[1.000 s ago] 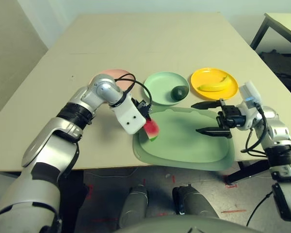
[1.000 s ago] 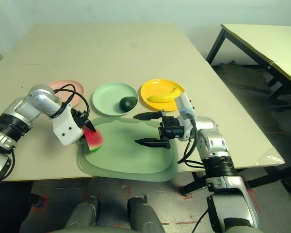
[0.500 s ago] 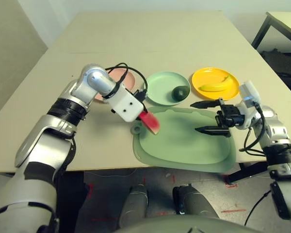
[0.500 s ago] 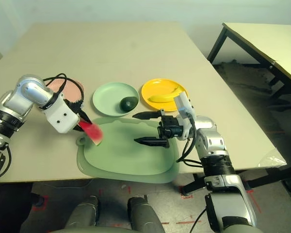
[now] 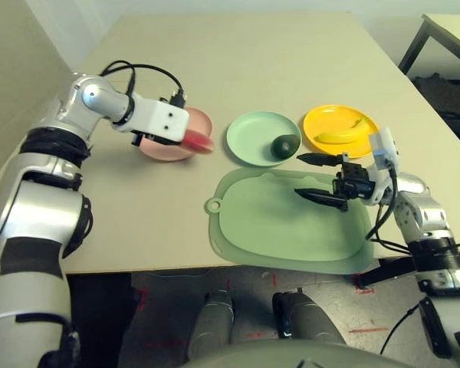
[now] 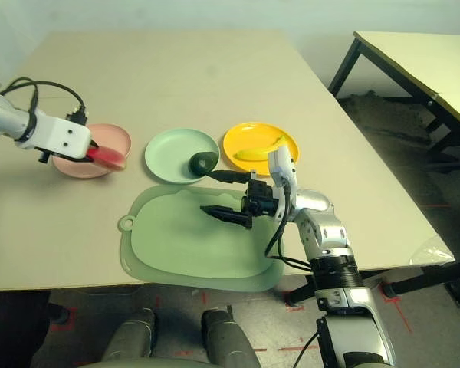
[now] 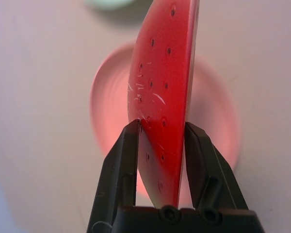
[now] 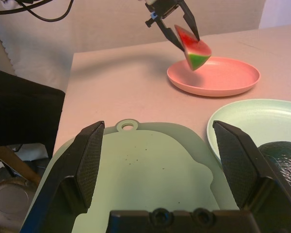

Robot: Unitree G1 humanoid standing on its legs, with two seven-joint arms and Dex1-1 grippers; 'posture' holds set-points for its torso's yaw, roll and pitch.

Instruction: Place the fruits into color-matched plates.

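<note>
Watermelon (image 5: 197,140) over pink plate (image 5: 157,147), not released yet.
I've got the left gripper (image 7: 161,145) pinching the wedge just above the plate, near its rim on the green-plate side; right gripper (image 5: 320,177) spread wide, empty, over the mat (image 5: 291,226). Avocado (image 5: 284,145) sits in the green plate (image 5: 249,138), banana (image 5: 339,136) in the yellow plate (image 5: 322,123). Risk, imo: dropping this close to the rim could let the wedge tip or roll off onto the table.

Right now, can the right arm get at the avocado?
Probably yes. The right gripper hangs open over the mat, just in front of the avocado in the green plate, with nothing between them.
</note>
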